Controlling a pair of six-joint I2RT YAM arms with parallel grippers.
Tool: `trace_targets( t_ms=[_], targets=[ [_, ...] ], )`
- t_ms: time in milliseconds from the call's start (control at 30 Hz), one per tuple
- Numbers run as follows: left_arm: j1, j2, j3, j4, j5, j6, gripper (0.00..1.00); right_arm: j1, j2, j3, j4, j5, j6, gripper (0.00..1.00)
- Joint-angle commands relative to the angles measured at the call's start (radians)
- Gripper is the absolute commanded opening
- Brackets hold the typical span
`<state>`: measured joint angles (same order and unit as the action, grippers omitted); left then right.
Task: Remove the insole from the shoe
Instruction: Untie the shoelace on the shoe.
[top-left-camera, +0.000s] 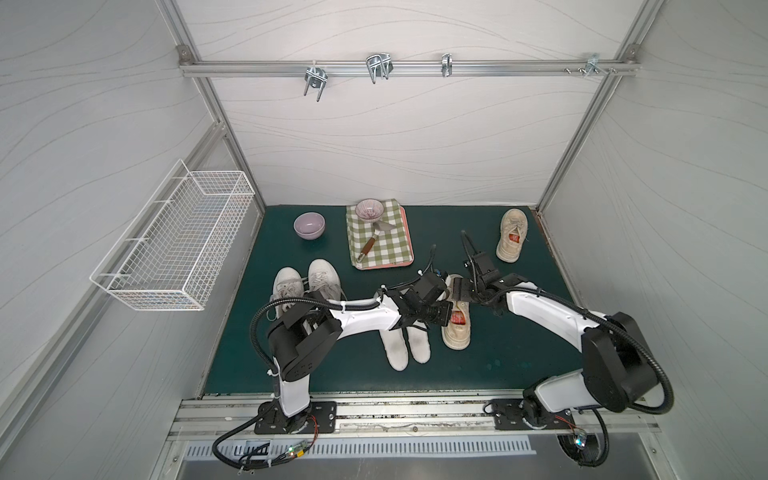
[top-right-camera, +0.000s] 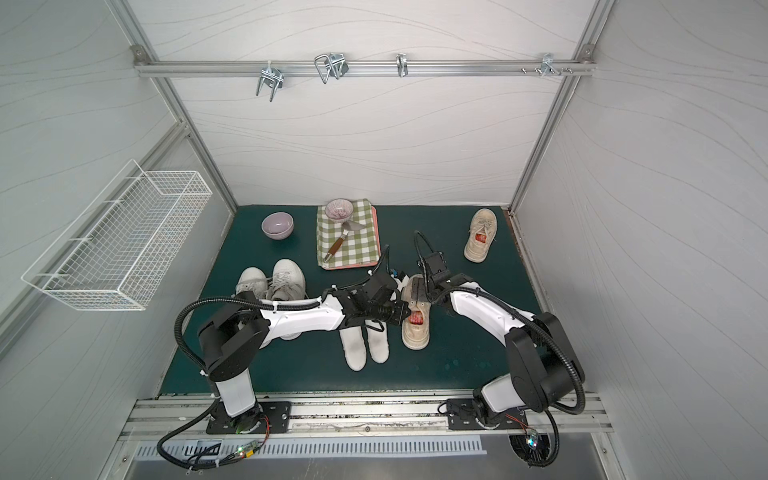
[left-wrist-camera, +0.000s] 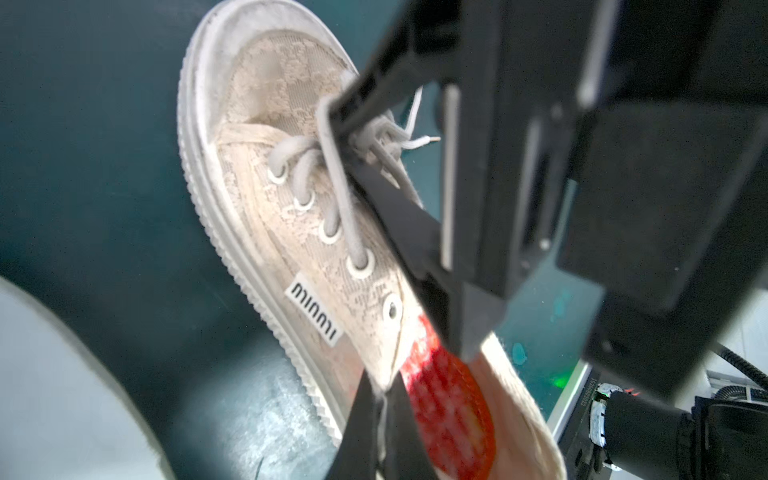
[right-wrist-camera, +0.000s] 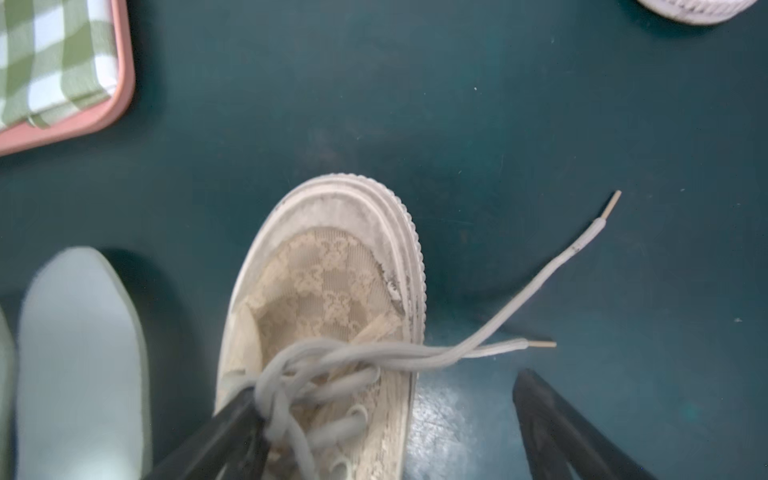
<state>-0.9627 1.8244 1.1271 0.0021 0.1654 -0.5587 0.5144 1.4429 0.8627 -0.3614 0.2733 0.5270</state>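
**Work surface.** A dark green mat (top-left-camera: 498, 357) is bounded by three pale panel walls. At its near edge runs the aluminium rail that carries both arm bases.

**Task object.** A beige lace-patterned low-top sneaker (top-left-camera: 457, 332) with a ribbed white sole lies upright near the mat's centre, toe toward the back wall and heel toward the rail. In both top views its red printed insole (top-right-camera: 417, 319) shows inside the heel opening, seated in the shoe.

**Tools.**
- The left gripper (left-wrist-camera: 382, 399) is closed. Its fingers pinch the rim of the upper beside the opening, right at the insole's edge.
- The right gripper (right-wrist-camera: 386, 384) stands spread wide and grips nothing. One finger (right-wrist-camera: 232, 428) rests against the grey laces (right-wrist-camera: 353, 356) over the tongue. The other hangs over bare mat off the shoe's right flank, where two lace ends trail onto the mat.

**Neighbours.**
- Two loose white insoles (top-left-camera: 397, 353) lie side by side just beside the shoe's left flank, partly under the left arm.
- The corner of a pink tray (right-wrist-camera: 124, 83) bearing a green-and-white checked cloth (top-left-camera: 390, 249) lies near the toe but apart from it.
- A pair of white sneakers (top-left-camera: 307, 282) sits further left.
- A second beige sneaker (top-left-camera: 512, 237) stands well apart, by the back right corner.

**Free room.** Bare mat extends from the shoe's right flank to the right wall, and from its heel to the rail.
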Motion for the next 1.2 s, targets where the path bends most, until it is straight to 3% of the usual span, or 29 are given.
trace_targets(
  t_ms=[0, 367, 667, 800, 1167],
  targets=[
    [-0.021, -0.031, 0.008, 0.122, 0.053, -0.009, 0.00, -0.048, 0.009, -0.004, 0.108, -0.057, 0.094, 0.94],
    [-0.024, -0.059, -0.028, 0.129, 0.042, -0.007, 0.00, -0.136, 0.110, 0.128, 0.160, -0.144, 0.162, 0.99],
    [-0.024, -0.098, -0.057, 0.110, -0.011, -0.004, 0.00, -0.173, 0.263, 0.421, -0.036, -0.155, 0.132, 0.99],
    [-0.022, -0.102, -0.054, 0.089, -0.071, -0.013, 0.00, -0.173, 0.177, 0.363, -0.053, -0.162, 0.125, 0.99],
    [0.077, -0.046, 0.026, 0.105, -0.141, -0.069, 0.00, -0.137, -0.199, -0.002, -0.054, -0.282, 0.048, 0.91]
  ],
)
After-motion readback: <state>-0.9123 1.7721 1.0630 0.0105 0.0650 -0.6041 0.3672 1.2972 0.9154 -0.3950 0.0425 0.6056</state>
